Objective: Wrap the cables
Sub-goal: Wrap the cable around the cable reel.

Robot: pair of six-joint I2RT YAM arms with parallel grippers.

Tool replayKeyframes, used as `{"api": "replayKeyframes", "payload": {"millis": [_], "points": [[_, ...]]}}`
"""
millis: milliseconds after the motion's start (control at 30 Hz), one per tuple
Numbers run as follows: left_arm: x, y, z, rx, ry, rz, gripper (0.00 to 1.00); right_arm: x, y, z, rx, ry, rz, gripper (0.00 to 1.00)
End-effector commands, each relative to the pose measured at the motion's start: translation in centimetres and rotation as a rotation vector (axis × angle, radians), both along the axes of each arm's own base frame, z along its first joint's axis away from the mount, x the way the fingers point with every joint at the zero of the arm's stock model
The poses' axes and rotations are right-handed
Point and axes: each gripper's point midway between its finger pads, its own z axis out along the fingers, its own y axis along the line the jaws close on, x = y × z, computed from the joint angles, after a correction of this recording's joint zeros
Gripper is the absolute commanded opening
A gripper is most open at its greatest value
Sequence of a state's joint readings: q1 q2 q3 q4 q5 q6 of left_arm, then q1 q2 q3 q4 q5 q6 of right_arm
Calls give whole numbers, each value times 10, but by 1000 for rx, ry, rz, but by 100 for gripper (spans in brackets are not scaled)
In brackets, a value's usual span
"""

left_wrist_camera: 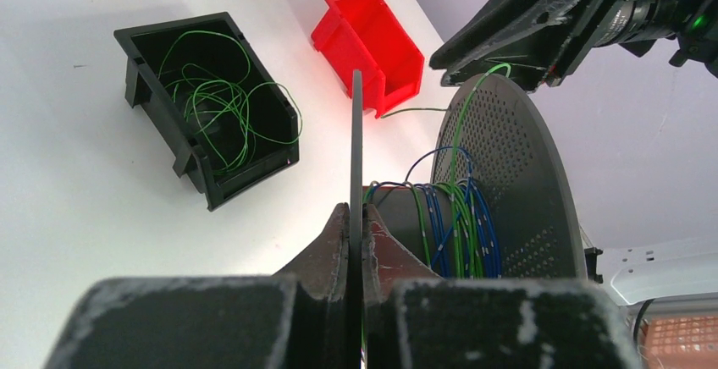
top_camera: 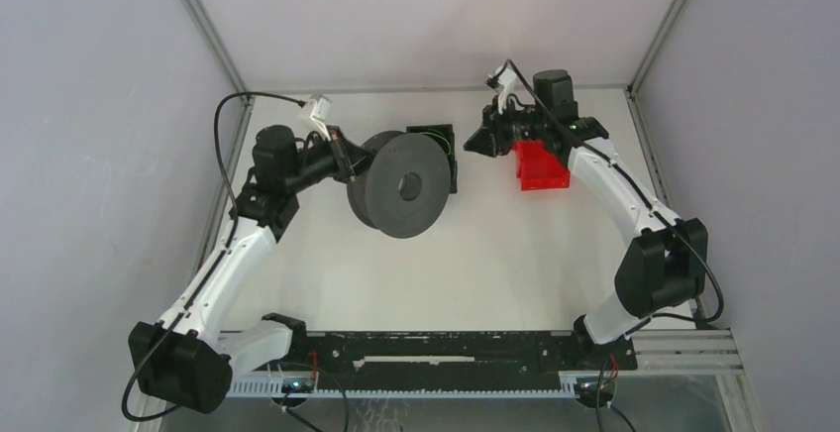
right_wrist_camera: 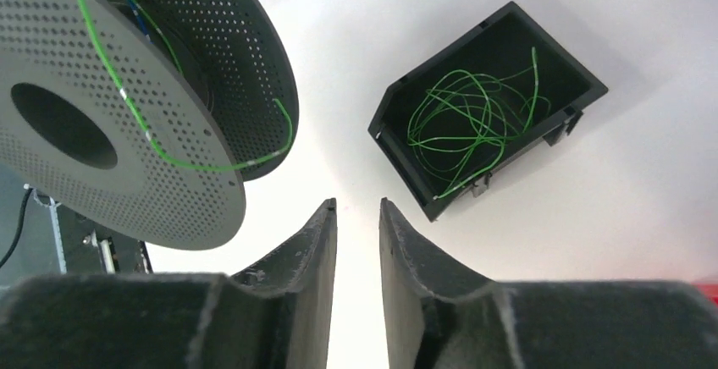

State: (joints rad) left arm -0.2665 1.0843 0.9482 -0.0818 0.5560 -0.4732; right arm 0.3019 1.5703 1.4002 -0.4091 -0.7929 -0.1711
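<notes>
The grey perforated spool [top_camera: 401, 184] is held on edge above the table. My left gripper [top_camera: 349, 160] is shut on its near flange [left_wrist_camera: 356, 132]; in the left wrist view its jaws [left_wrist_camera: 356, 208] pinch the thin rim. Blue and green cables [left_wrist_camera: 453, 217] are wound on the core. One green cable [right_wrist_camera: 169, 153] drapes over the far flange [right_wrist_camera: 127, 132] with a loose end hanging off it. My right gripper [top_camera: 477, 143] hovers just right of the spool; its fingers [right_wrist_camera: 356, 204] are slightly apart with nothing between them.
A black bin [top_camera: 437, 135] with loose green cables stands behind the spool, also in the left wrist view [left_wrist_camera: 182, 140] and the right wrist view [right_wrist_camera: 405, 176]. A red bin [top_camera: 543, 169] sits under the right wrist [left_wrist_camera: 398, 73]. Frame posts line the sides.
</notes>
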Motion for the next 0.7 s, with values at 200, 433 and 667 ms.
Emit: {"api": "replayKeyframes", "payload": {"millis": [200,433,667], "points": [[-10,-8,32,-100,-70,-75,0,-34,11,61,18,-253,134,59],[-9,-10,32,-108,-58,-87,0,-42,31,77,15,-305,173,62],[-11,-11,31,-111,-57,-94,0,-37,37,84,40,-303,169,32]]}}
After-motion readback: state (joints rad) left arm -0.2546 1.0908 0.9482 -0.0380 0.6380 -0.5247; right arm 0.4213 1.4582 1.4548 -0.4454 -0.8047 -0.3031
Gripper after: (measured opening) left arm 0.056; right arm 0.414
